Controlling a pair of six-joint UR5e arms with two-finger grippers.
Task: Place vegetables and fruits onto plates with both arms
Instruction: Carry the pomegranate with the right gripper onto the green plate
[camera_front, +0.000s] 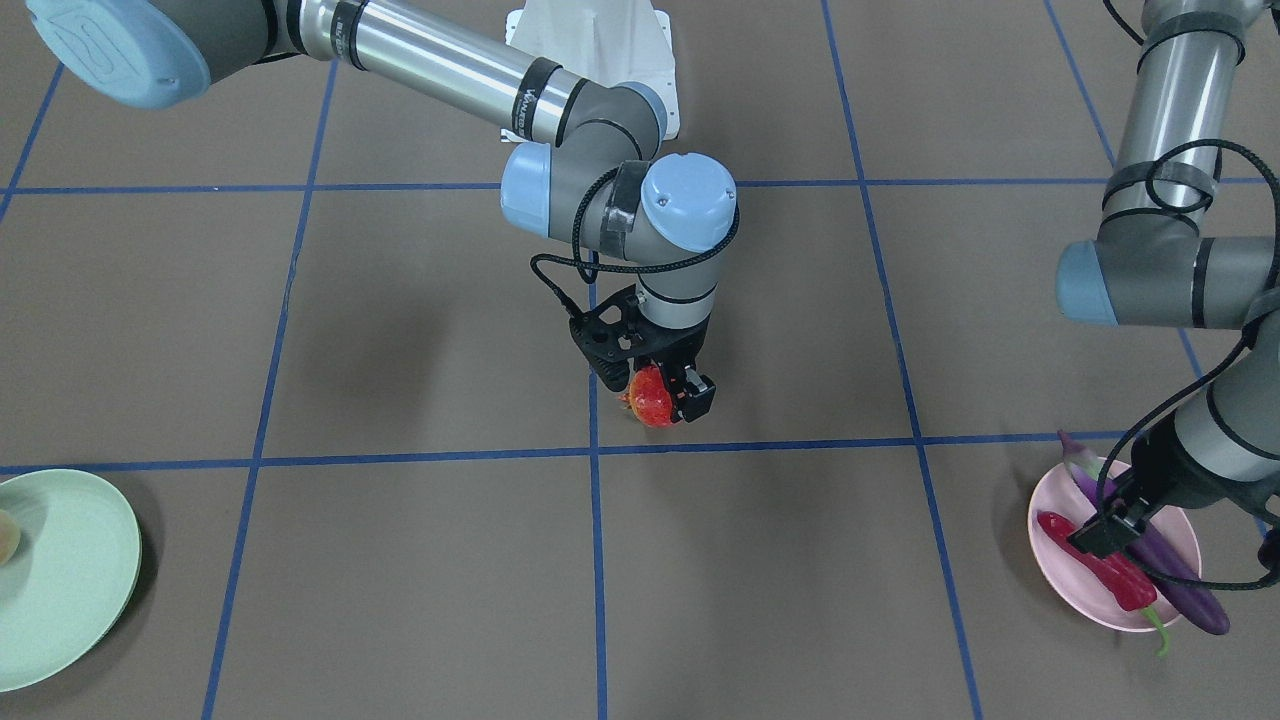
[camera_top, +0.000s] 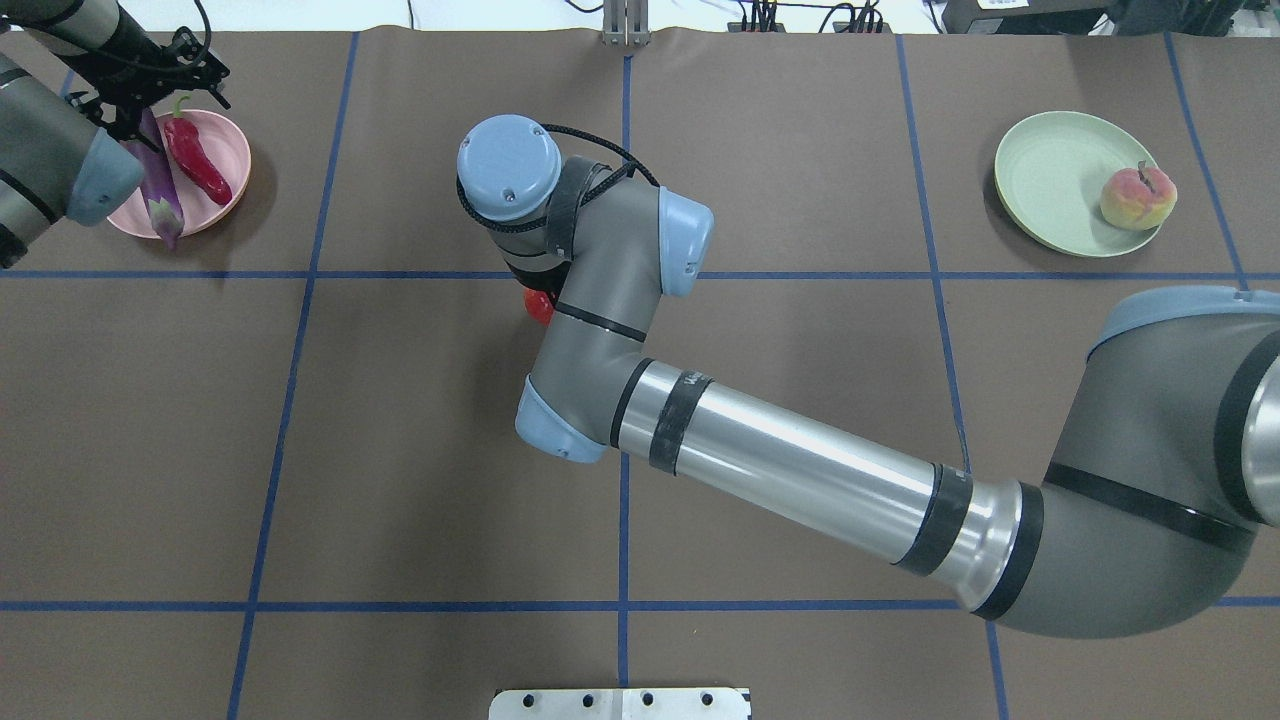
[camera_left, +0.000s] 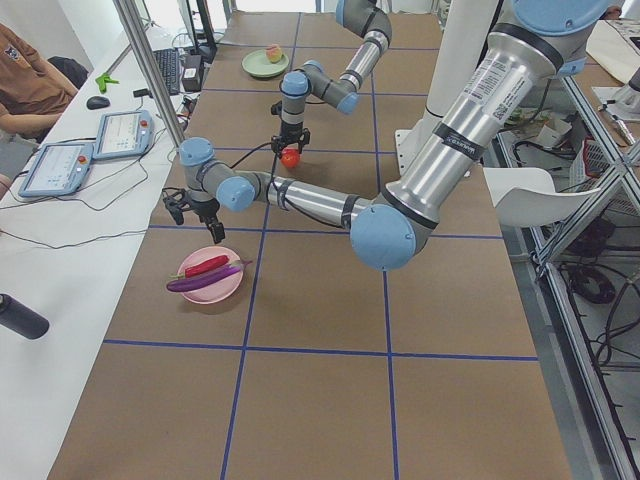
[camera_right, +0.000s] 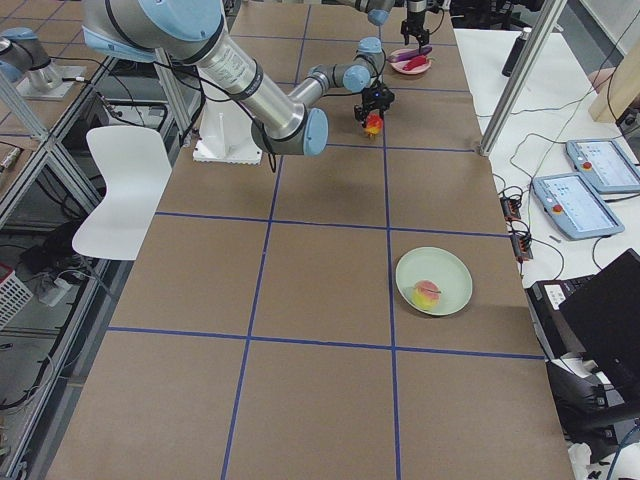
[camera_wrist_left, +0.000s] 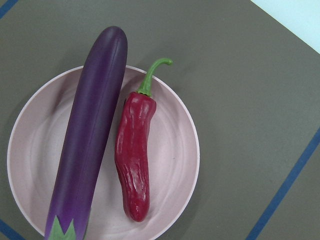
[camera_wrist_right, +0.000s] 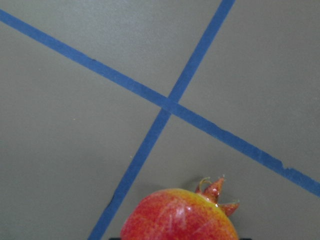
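Pink plate (camera_front: 1072, 590) close by at one end of the brown table (camera_front: 400, 330). Eggplant (camera_wrist_left: 92, 135) and chili pepper (camera_wrist_left: 134, 160) lie side by side on it, the eggplant overhanging the rim at both ends. Left gripper (camera_front: 1108, 525) hangs above them, nothing in it; its jaws stand wide open. Green plate (camera_top: 1050, 180) at the other end, peach (camera_top: 1137, 197) by its rim. Further in, mid-table: right gripper (camera_front: 662, 402) clamped on the red-orange fruit (camera_front: 648, 398), above a crossing of blue tape lines (camera_front: 595, 520). White pedestal (camera_front: 590, 60) beyond.
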